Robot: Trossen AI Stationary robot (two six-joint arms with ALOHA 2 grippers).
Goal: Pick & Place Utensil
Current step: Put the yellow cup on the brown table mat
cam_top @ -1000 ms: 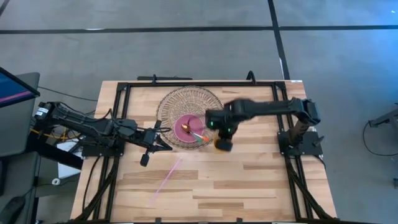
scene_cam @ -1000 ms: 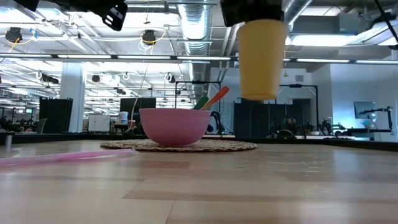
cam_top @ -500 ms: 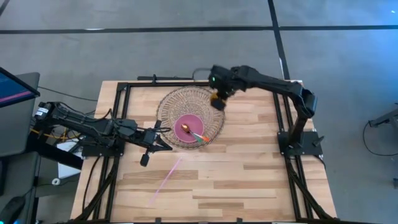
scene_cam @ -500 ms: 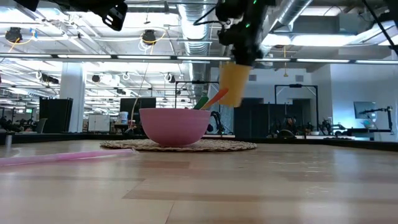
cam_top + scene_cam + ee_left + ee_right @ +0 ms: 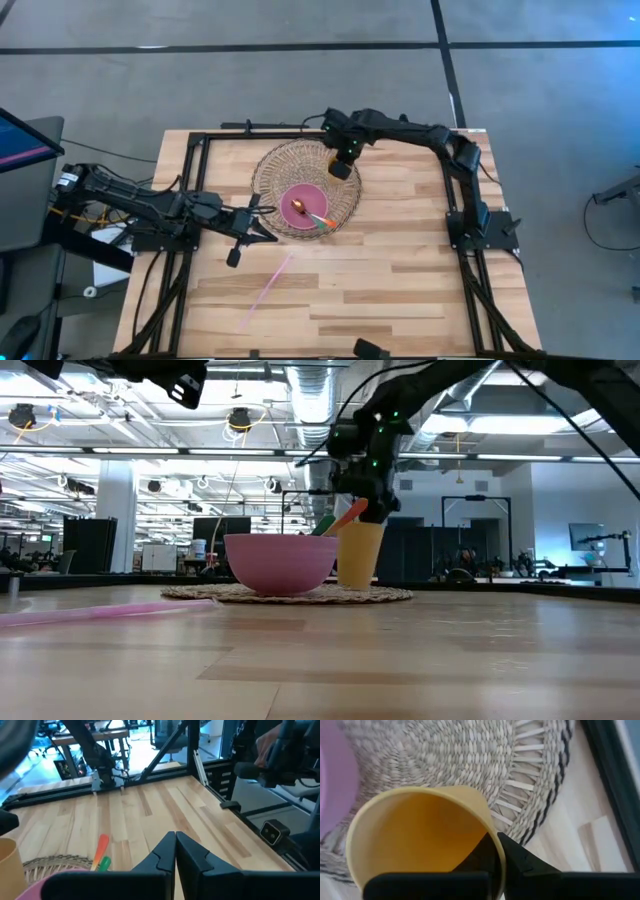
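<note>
A yellow cup [image 5: 340, 169] [image 5: 360, 555] stands on the round woven mat [image 5: 275, 165], just far-right of the pink bowl [image 5: 303, 210] [image 5: 280, 563]. My right gripper [image 5: 345, 153] [image 5: 496, 851] is shut on the cup's rim from above. Orange and green utensils [image 5: 322, 220] [image 5: 101, 854] lie in the bowl, their ends leaning over its rim. A pink straw [image 5: 268, 289] lies flat on the table. My left gripper [image 5: 272, 234] [image 5: 175, 851] hovers shut by the bowl's left side, touching nothing. My right gripper holds the yellow cup by its rim [image 5: 489, 831], on the side away from the bowl, with one finger inside the cup and one outside. The fingers point down from above. The cup stands upright with its base on the woven mat [image 5: 380, 594].
A black frame [image 5: 300, 133] runs round the table's far, left and right sides. Bare wood lies near and right of the mat [image 5: 400, 270]. The room beyond shows in the low view.
My right gripper carried the cup from in front of the bowl's right side, up and toward the far edge, then lowered it onto the mat beside the bowl. The cup went from lifted clear to standing on the mat.
</note>
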